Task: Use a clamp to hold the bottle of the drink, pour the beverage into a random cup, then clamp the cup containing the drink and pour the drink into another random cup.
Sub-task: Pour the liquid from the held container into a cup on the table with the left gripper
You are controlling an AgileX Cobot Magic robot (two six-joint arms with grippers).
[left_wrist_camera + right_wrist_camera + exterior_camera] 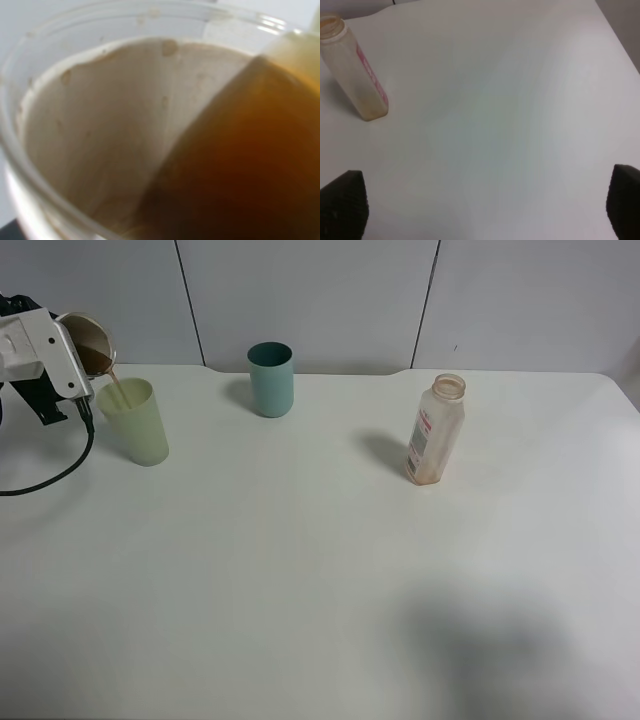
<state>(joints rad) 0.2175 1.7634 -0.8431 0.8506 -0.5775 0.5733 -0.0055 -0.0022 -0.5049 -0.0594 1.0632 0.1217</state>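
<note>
High cam: the left pincer point(75, 360) is at the far left edge of the surface point(320, 590), clenched on the cup point(90, 342). It holds the cup tipped, mouth facing down toward the pale yellow-green tumbler point(135, 425). A thin brown thread of beverage point(113, 388) runs from the cup's lip into that tumbler, which stands upright just below it. A black cable point(60, 475) loops under the arm. The teal tumbler point(271, 380) stands upright near the back edge, well apart from both. The bottle point(437, 430) stands upright on the right half w/ an open neck, a brownish tint low in its body and a white-and-pink label – the writing is too small to read.

Left wrist cam: the frame is filled by the cup's tan inside point(100, 125), speckled w/ drops. The brown beverage point(240, 160) is pooled against one side, up to the rim. Only a bit of a dark finger shows here, at the bottom-left corner.

Right wrist cam: two dark fingertips point(342, 207) sit at opposite edges of the frame, so the right pincer point(482, 205) is released, spread wide over bare surface point(510, 110) w/ nothing between. The bottle point(355, 75) stands well apart from it – the pink label stripe is visible, but the print is a blur.
</note>
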